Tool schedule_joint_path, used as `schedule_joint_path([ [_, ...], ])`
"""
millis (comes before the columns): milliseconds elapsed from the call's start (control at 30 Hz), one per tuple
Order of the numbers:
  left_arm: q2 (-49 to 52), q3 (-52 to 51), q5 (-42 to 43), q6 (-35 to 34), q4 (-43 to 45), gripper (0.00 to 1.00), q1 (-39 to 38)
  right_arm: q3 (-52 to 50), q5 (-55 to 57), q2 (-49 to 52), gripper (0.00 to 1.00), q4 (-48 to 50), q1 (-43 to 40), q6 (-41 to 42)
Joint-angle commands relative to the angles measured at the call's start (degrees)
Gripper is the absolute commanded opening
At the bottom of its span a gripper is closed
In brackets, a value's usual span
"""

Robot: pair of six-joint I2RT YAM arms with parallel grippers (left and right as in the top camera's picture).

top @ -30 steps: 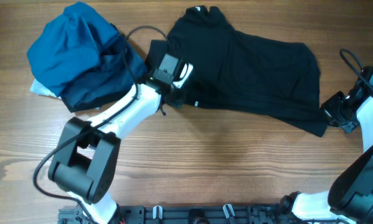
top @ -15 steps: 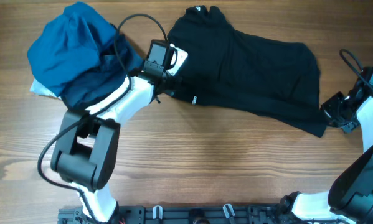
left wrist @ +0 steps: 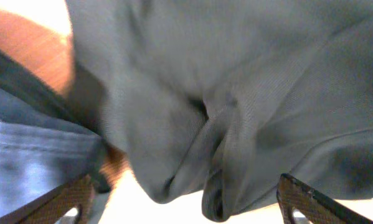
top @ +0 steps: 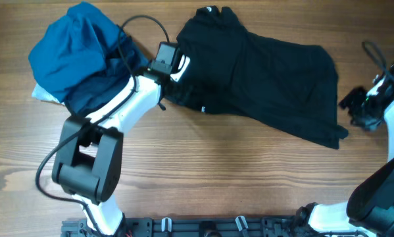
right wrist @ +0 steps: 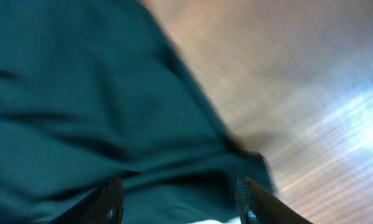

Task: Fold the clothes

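The black shirt is spread across the far side of the wooden table, collar away from the robot, a lie judged to suit folding. The blue bundle is heaped just beside it at the left, apparently set aside. The left gripper is held over bunched cloth at the shirt's left edge, jaws wide and nothing clamped. The right gripper is poised at the lower right corner, jaws parted and empty.

Matt black cloth shirt lies on smooth, grained wooden table.
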Motion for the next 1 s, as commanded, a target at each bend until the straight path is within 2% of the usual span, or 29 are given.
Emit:
schedule_joint_path([
  [0,-5.66,12.87,8.98,-5.22,-7.04,0.94,0.35,8.72,-9.92,0.44,0.59,-1.62,1.55,-3.89],
  [67,-5.25,16.0,14.64,-5.49,-7.93,0.93,0.46,10.88,-9.81,0.52,0.59,-0.42,3.23,-4.39],
  [167,-3.91,17.77,16.72,-9.2,-5.99,0.92,0.59,11.34,-8.2,2.34,0.59,5.7,5.18,-4.63],
  [333,-3.06,17.84,24.59,-15.32,-1.03,0.88,3.26,11.45,-7.04,14.67,0.59,19.61,5.62,-3.48],
  [500,-3.06,18.71,24.85,-16.17,-2.43,0.86,3.78,15.67,-7.04,27.69,0.65,27.5,5.62,-3.69],
  [633,-3.06,18.69,25.2,-16.17,-5.11,0.85,3.39,16.24,-7.08,32.44,0.65,33.51,5.73,-3.65],
  [700,-3.06,18.69,25.2,-16.17,-5.64,0.85,2.99,16.24,-7.21,33.2,0.54,34.07,5.81,-3.65],
  [767,-3.06,18.69,25.2,-16.17,-5.75,0.84,2.86,16.24,-7.23,33.22,0.35,33.18,6.03,-4.15],
  [800,-3.06,18.69,25.2,-16.2,-5.73,0.84,2.86,16.24,-7.28,33.18,0.22,32.28,6.05,-4.83],
  [867,-3.06,18.69,25.2,-16.2,-5.73,0.84,2.86,16.24,-7.02,32.41,0.06,29.86,5.92,-5.14],
  [967,-3.06,18.69,25.2,-16.17,-5.75,0.83,2.86,16.24,-7.3,27.58,0.04,25.0,4.02,-4.94],
])
